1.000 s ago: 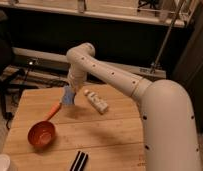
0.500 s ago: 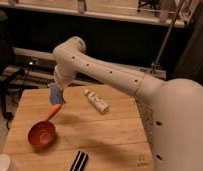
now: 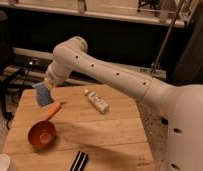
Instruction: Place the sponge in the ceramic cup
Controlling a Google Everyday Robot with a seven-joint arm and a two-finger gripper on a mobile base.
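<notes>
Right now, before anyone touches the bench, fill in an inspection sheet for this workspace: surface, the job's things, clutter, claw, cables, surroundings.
Surface: wooden table, pale planks.
Job's things: blue sponge is in the air over the table's rear left, held by the claw. The white cup is by the table's front left corner, cut off by the picture's edge.
Clutter: red bowl at front left, an orange carrot behind it. White bottle lies near the middle rear. Black striped block at the front edge.
Claw: claw at the tip of the arm, over the table's rear left, shut on the sponge.
Cables: dark cables behind the table's left side.
Surroundings: metal pole at rear right.
</notes>
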